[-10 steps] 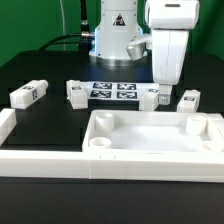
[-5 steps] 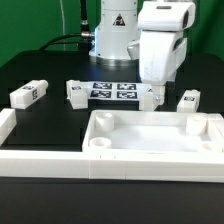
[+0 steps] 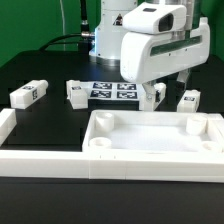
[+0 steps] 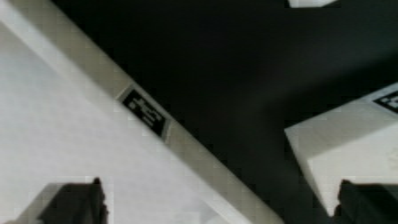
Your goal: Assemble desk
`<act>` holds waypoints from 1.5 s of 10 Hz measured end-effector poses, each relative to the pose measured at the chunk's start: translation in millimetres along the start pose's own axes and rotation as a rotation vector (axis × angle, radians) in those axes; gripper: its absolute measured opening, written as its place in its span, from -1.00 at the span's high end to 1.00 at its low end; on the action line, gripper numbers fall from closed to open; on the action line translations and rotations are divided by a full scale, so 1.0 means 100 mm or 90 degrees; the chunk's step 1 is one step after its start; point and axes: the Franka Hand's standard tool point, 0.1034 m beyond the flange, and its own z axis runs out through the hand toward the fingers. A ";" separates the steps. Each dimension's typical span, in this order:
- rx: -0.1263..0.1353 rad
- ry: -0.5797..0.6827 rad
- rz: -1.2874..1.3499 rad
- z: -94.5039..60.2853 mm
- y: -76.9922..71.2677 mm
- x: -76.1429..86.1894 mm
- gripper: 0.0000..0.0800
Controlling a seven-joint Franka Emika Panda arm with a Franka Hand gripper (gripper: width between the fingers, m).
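The desk top (image 3: 150,137), a white tray with a raised rim and round corner sockets, lies at the front of the black table. Short white tagged legs lie behind it: one (image 3: 28,93) at the exterior view's left, one (image 3: 77,91) beside the marker board, one (image 3: 152,97) under my hand and one (image 3: 190,100) at the right. My gripper (image 3: 160,88) hangs straight down just above the third leg, open and holding nothing. In the wrist view my gripper (image 4: 217,200) is spread wide over a white tagged part (image 4: 107,130); another white piece (image 4: 347,135) lies beside it.
The marker board (image 3: 112,90) lies flat among the legs. A long white border rail (image 3: 100,166) runs along the front edge, and another (image 3: 8,125) stands at the exterior view's left. The robot's base (image 3: 115,35) and cables stand at the back.
The hand has turned in place above the leg behind the desk top. The jaws stayed open.
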 end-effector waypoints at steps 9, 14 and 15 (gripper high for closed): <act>0.043 -0.023 0.475 0.00 -0.11 -0.02 -0.62; 0.070 -0.028 0.701 0.07 -0.29 0.07 -0.62; 0.070 -0.034 0.693 0.06 -0.33 0.09 -0.62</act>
